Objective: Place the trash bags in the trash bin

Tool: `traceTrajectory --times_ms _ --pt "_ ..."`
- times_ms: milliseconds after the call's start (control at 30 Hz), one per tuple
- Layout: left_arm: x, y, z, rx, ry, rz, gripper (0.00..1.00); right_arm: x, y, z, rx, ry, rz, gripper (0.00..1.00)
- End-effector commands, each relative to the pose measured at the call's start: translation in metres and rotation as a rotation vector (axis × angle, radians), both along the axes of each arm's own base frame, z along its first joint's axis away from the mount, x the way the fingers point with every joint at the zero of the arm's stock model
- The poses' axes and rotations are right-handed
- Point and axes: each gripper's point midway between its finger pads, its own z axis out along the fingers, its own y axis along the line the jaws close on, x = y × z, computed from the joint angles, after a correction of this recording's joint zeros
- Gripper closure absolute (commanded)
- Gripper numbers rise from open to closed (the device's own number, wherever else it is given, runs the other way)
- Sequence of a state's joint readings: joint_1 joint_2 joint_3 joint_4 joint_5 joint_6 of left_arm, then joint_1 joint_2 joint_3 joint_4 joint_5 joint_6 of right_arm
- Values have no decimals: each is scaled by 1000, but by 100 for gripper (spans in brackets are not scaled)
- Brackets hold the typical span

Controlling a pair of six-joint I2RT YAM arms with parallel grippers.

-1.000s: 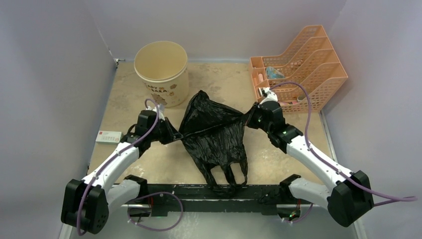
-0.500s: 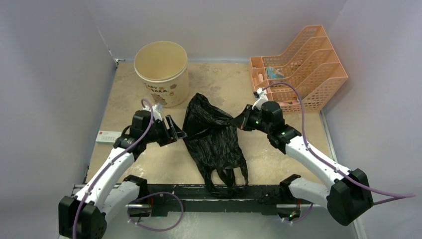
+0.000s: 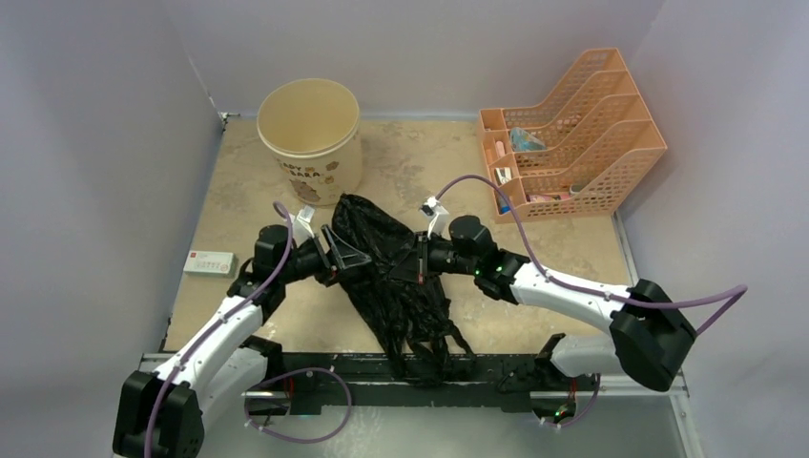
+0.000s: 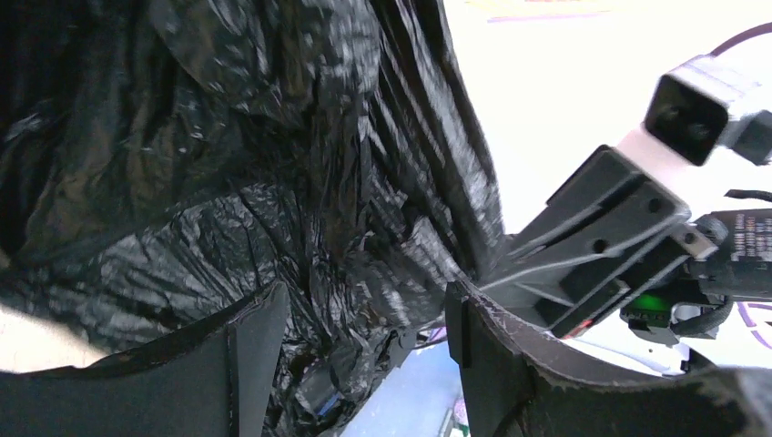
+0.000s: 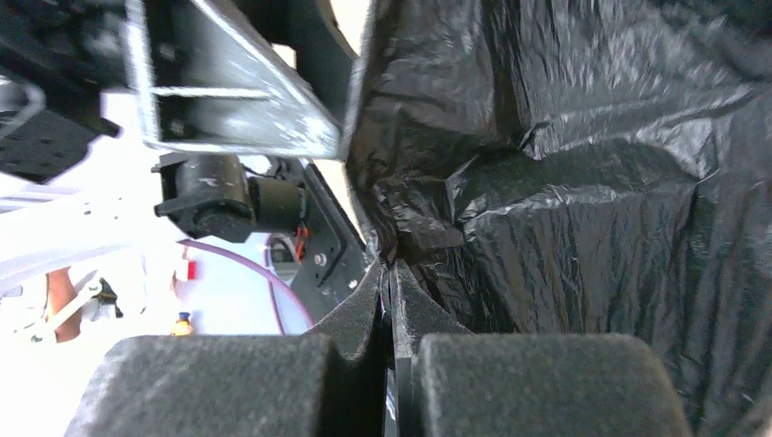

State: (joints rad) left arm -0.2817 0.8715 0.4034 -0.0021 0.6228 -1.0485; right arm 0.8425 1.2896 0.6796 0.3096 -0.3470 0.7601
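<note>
Toward the near edge of the surface (image 3: 534, 286), right tool (image 5: 391, 284) pinched the trash bag (image 3: 401, 286), left tool (image 3: 345, 256) gaped empty — lone grip might slip before the trash bin (image 3: 320, 172).

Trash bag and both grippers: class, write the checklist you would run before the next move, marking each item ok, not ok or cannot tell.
1. Right gripper holds the bag: ok, pads pinched on film.
2. Left gripper ready to grasp: ok, jaws apart at the bag's edge, nothing gripped.
3. Bin upright, mouth clear: ok.
4. Bag inside bin: not ok, it lies on the table beside the bin.
5. Bag handles free of the near rail: cannot tell, they drape over it.
</note>
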Motion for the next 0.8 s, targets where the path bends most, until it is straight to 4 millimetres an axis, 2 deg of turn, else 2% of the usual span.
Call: traceTrajectory --times_ms 0,67,200,233,300,333,367,400,467,567,633,700,767 --pt "3 -4 5 -84 -27 26 36 -3 20 40 156 -59 89 98" --pt "2 -6 -1 -113 -20 23 36 -11 24 38 164 -51 136 98" --pt "2 -13 -2 -148 -54 2 40 -31 31 41 212 -36 264 98" --pt "2 -15 -2 -139 -58 -4 46 -36 32 44 224 -37 294 98" --pt "3 -18 -3 -119 -64 -18 70 -40 34 45 220 -53 322 97" --pt "3 -17 -4 -107 -64 -20 79 -38 33 44 199 -69 315 96" --pt "2 -16 -5 -93 -70 -21 86 -32 31 44 164 -94 288 92" --pt "2 -15 -4 -78 -84 -18 92 -25 27 43 121 -131 250 83" --pt "-2 -12 -6 -46 -104 -24 100 -3 13 50 58 -194 122 73" --pt "-14 -10 -9 -15 -143 -75 100 36 -17 67 -5 -287 -102 58" --pt "-24 -12 -7 -26 -188 -128 100 58 -38 72 -22 -301 -209 54" --pt "-34 -15 0 -61 -247 -187 100 77 -58 64 -35 -263 -295 51" --pt "-40 -17 5 -75 -282 -225 100 86 -66 52 -23 -203 -328 48"
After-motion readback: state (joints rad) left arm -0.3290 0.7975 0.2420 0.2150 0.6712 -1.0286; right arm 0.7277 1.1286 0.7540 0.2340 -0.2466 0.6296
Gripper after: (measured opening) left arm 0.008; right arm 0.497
